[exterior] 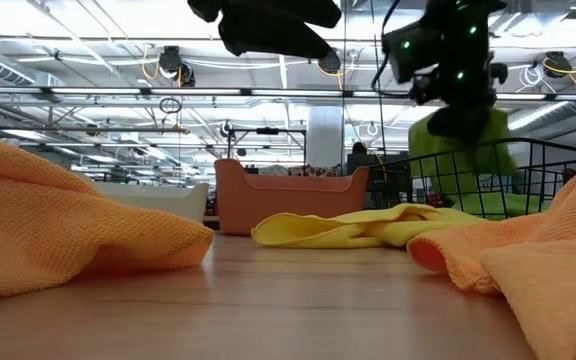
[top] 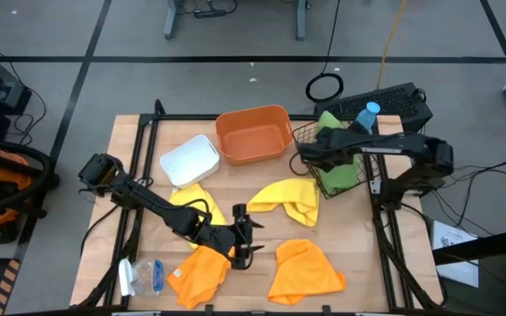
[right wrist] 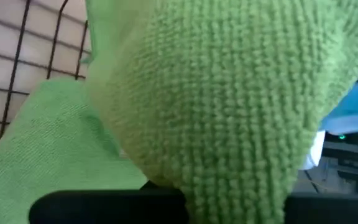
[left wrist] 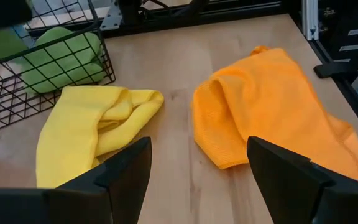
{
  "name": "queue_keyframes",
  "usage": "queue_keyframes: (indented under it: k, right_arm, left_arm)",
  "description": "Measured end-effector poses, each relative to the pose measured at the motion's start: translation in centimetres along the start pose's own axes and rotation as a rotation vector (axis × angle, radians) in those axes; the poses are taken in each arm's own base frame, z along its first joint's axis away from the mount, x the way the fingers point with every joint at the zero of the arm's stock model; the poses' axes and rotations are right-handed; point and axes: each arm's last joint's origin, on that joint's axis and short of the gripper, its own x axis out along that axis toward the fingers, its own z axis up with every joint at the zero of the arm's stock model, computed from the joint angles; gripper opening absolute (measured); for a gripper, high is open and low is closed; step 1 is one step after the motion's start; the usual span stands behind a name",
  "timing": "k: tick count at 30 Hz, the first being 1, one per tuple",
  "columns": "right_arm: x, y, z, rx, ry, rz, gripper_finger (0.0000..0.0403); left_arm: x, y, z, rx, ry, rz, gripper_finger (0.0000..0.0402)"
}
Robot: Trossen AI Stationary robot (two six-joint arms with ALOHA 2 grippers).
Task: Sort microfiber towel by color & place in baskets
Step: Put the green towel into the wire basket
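My left gripper hovers open over bare table between two orange towels. Neither finger touches cloth. A yellow towel lies crumpled mid-table, and another yellow one lies partly under the left arm. My right gripper is over the black wire basket, shut on a green towel. More green cloth lies in that basket. The orange tub and white tray stand at the far side. My right gripper holds the green towel from above. The cloth hangs below the fingers over the black wire basket, bunched, with its lower part behind the basket's wire wall. In the right wrist view the towel is pinched between the fingers.
A clear bottle lies near the table's near left corner. A blue-capped bottle stands behind the wire basket beside a black box. Black frame rails run along the table's left and right sides. Bare wood shows between the yellow and orange towels.
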Motion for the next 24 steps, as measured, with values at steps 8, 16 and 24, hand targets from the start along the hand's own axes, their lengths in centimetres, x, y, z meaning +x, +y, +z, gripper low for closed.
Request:
queue_keyframes:
  k: [8, 16, 24]
  right_arm:
    - [1.4, 2.4, 1.2, -0.050, 0.063, 0.067, 0.0018]
    - [0.7, 1.8, 0.7, -0.078, 0.096, 0.188, 0.0129]
    - [-0.8, -1.0, -0.6, -0.054, 0.070, 0.234, 0.0234]
  left_arm:
    - [-0.1, -0.1, 0.0, -0.001, -0.005, -0.005, 0.0269]
    - [-0.1, -0.2, 0.0, 0.000, -0.004, -0.015, 0.0269]
    - [-0.1, -0.3, 0.0, 0.005, -0.002, -0.031, 0.0269]
